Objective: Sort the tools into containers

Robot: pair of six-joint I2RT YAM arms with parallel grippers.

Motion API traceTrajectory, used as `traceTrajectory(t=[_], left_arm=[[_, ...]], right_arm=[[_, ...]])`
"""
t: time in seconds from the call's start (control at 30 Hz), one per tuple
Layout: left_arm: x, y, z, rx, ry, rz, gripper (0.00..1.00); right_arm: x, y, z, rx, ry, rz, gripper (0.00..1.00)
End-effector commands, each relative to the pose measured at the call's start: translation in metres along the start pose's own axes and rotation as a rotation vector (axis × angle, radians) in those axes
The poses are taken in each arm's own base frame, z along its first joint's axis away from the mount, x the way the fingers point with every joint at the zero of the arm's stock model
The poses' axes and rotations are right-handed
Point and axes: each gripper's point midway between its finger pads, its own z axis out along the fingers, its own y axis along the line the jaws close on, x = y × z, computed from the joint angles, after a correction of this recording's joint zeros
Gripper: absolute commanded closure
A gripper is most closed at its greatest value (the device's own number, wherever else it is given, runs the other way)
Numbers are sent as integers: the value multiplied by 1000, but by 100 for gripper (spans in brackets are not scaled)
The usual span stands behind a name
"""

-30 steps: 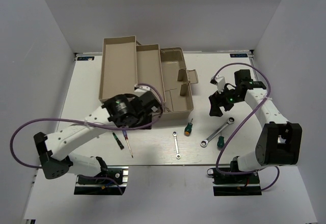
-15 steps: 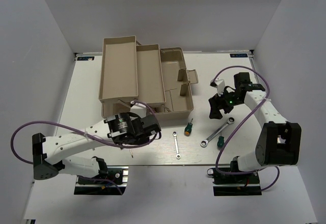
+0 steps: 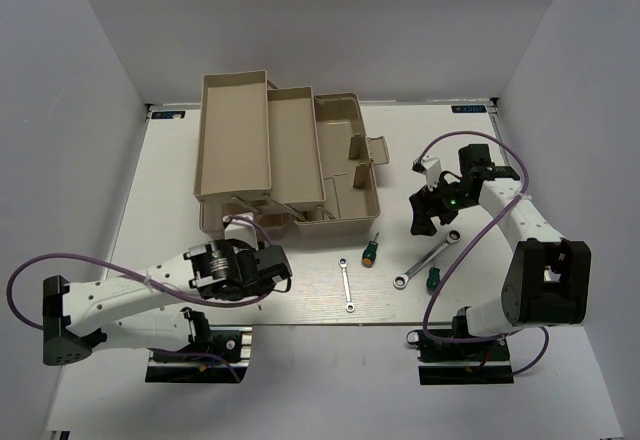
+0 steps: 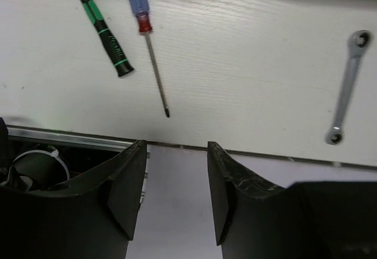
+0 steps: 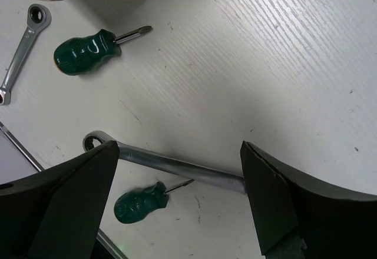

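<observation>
In the left wrist view a black-green screwdriver (image 4: pixel 105 30) and a blue-red screwdriver (image 4: pixel 147 41) lie side by side on the table, with a short silver wrench (image 4: pixel 347 85) to their right. My left gripper (image 4: pixel 177 144) is partly open and empty, low over the table's near edge (image 3: pixel 272 266). My right gripper (image 5: pixel 178 145) is wide open above the longer wrench (image 5: pixel 177 166) (image 3: pixel 428 258). One stubby green screwdriver (image 5: pixel 138 203) lies just below that wrench, another (image 5: pixel 88 50) nearer the toolbox. In the top view my left arm hides both thin screwdrivers.
The beige toolbox (image 3: pixel 345 165) stands open at the table's back centre, its two trays (image 3: pixel 235 135) (image 3: pixel 295 145) swung out to the left. The short wrench (image 3: pixel 346 286) and a stubby screwdriver (image 3: pixel 370 251) lie in front of it. White walls close three sides.
My left arm has drawn back from the toolbox's front toward the table's near edge, and its jaws have opened slightly. The right arm has barely moved.
</observation>
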Motion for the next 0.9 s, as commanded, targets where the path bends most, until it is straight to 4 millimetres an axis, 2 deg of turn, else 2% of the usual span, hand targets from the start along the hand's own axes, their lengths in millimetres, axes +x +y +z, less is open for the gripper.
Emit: traceTrajectory(t=[0.0, 0.2, 0.43, 0.67, 0.87], left_arm=[[6, 26, 15, -125, -12, -6, 44], [17, 43, 27, -174, -18, -61, 44], [18, 57, 44, -235, -69, -122, 44], [28, 73, 62, -221, -71, -211, 44], [23, 66, 74, -234, -89, -207, 44]], right_arm=[[-5, -2, -2, 5, -27, -12, 11], [-2, 1, -2, 1, -18, -12, 11], [-1, 2, 1, -14, -16, -7, 11], [1, 2, 1, -16, -10, 1, 11], [0, 3, 2, -28, -14, 7, 11]])
